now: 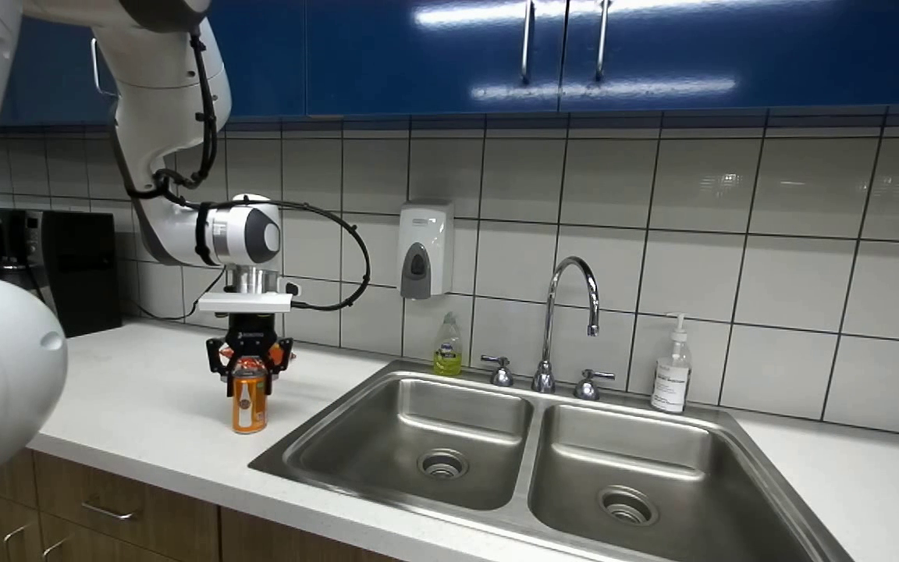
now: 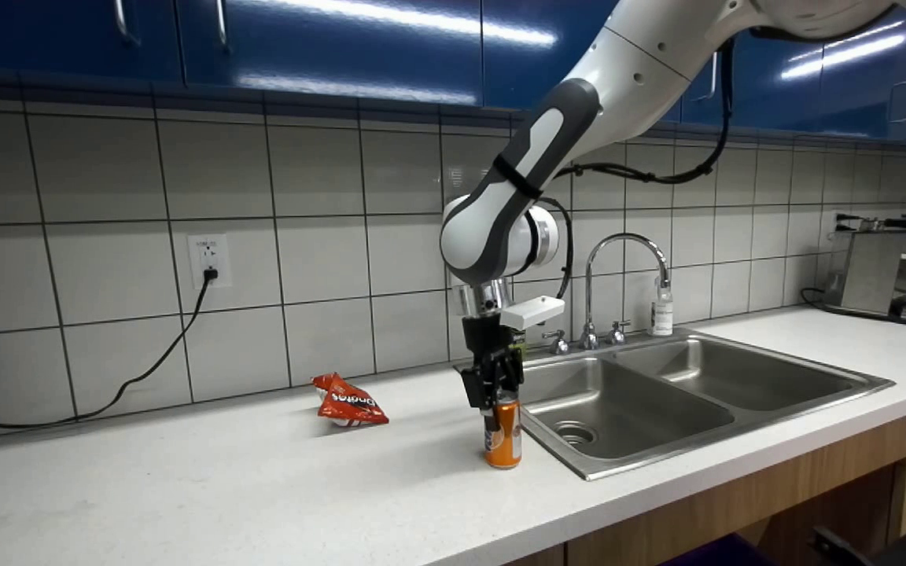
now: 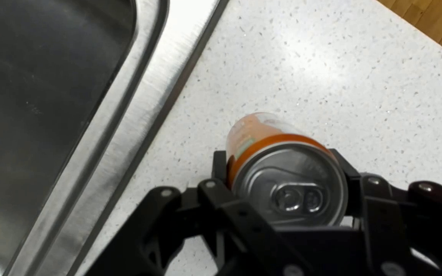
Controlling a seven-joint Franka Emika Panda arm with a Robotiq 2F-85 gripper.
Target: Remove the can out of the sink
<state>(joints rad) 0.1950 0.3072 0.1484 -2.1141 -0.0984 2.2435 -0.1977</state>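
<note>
An orange can (image 1: 250, 412) stands upright on the white counter beside the sink (image 1: 531, 464); the can also shows in an exterior view (image 2: 505, 446). My gripper (image 1: 250, 384) points straight down over the can, with one black finger on each side of its upper part. In the wrist view, the can's silver top (image 3: 290, 184) sits between the fingers, and both fingers appear to touch its sides. The gripper (image 3: 280, 165) looks shut on the can. Part of the can's lid is hidden by the gripper body. Both sink basins hold no can.
A red chip bag (image 2: 351, 402) lies on the counter near the wall. A faucet (image 1: 549, 312), a yellow-green soap bottle (image 1: 448, 347) and a pump bottle (image 1: 671, 373) stand behind the sink. A dispenser (image 1: 426, 250) hangs on the wall. Blue cabinets (image 1: 434, 58) hang above.
</note>
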